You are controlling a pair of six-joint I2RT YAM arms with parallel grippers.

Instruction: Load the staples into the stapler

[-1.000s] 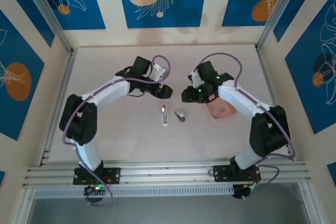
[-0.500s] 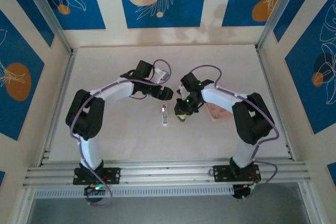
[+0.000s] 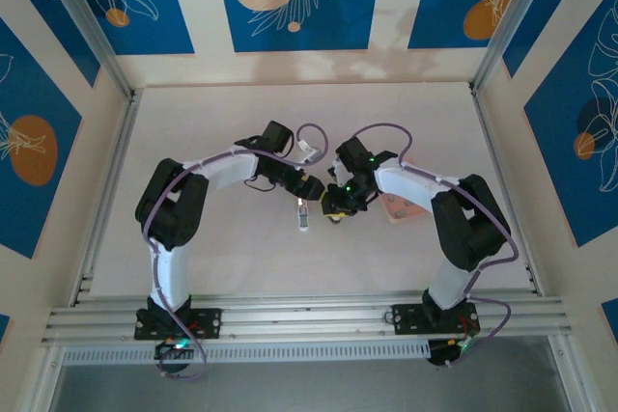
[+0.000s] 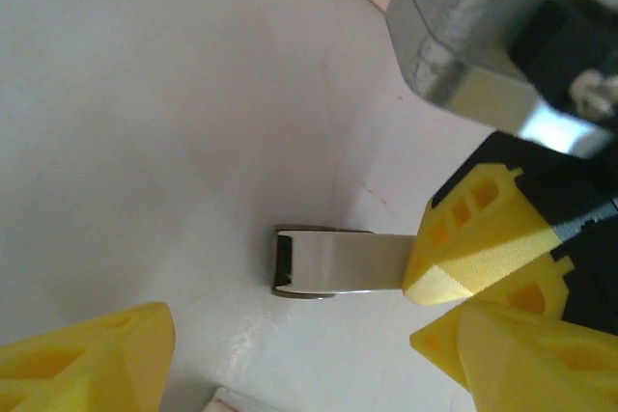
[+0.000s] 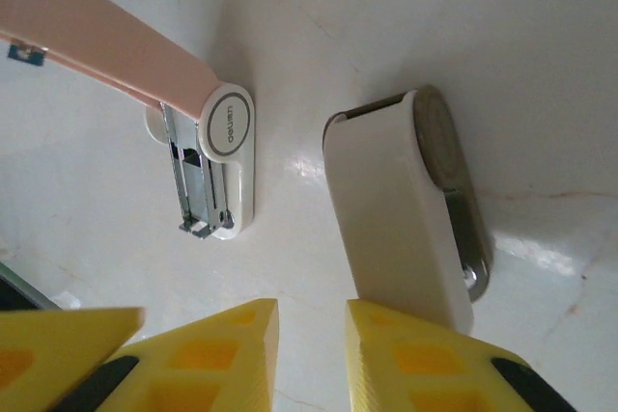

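Stapler (image 5: 224,156): one. It lies open at mid-desk (image 3: 222,238), with the pink lid swung up, a white base and the bare metal channel exposed.
Staples: too small in the top view to tell apart or count. Whether any sit in the channel cannot be told.
Tray (image 3: 397,211): one, salmon-pink, to the right of the stapler and partly under the right arm.
White case (image 5: 391,229): one, a white body with a metal side. It lies just right of the stapler, apart from it.
Left gripper (image 3: 310,188): at the stapler's far end. Its fingers (image 4: 97,359) are released, spread wide and grasp nothing.
Right gripper (image 5: 314,325): over the white case. Its fingers (image 5: 425,364) stand a narrow gap apart with nothing between them. One fingertip overlaps the case's end; contact cannot be told.
Right wrist view: shows the open channel and the round logo at the hinge; the top view gives only a pale sliver there.
Left wrist view: shows the case's metal side end-on, a yellow finger of the right arm against it, and a pink tray corner at the upper edge.
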